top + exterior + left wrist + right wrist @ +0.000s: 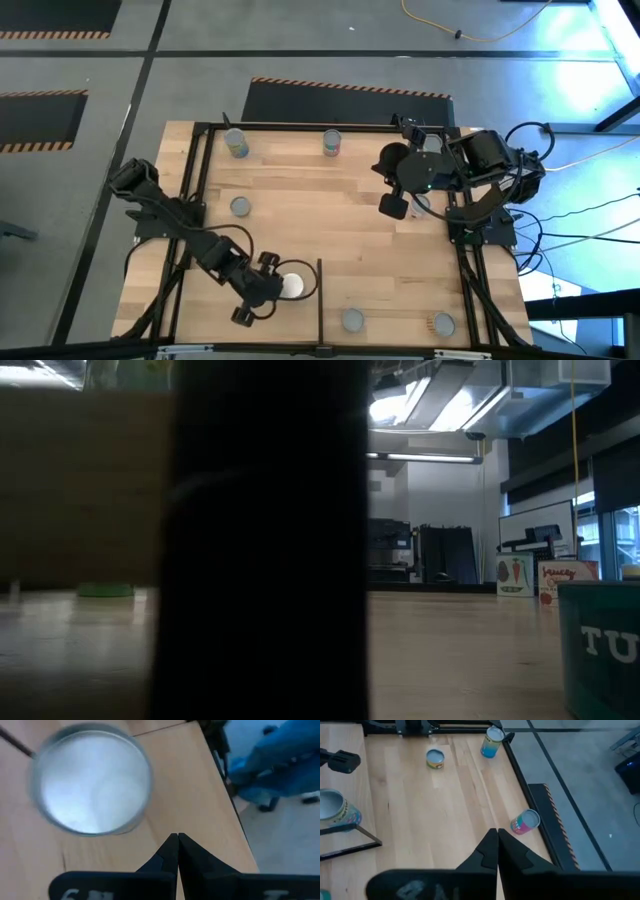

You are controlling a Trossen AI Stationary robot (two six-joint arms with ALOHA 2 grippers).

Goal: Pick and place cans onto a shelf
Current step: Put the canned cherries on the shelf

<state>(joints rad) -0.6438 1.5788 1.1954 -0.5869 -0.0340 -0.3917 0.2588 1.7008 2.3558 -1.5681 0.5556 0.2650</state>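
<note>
High view: left end effector (262, 290) beside white-topped can (292, 285) near the divider bar (319, 292); right end effector (400, 190) over the desk (330, 230); other cans scattered.
Low view: dark shape blocks most.
Left wrist: fingers pressed together, empty.
Right wrist: fingers pressed together, empty.
Progress: most cans probably remain unplaced.

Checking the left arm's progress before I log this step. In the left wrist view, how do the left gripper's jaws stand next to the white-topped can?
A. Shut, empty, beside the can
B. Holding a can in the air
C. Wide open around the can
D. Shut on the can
A: the left gripper has its jaws pressed together on nothing, with the small round white-topped metal can standing beside them on the pale wooden board.
</note>
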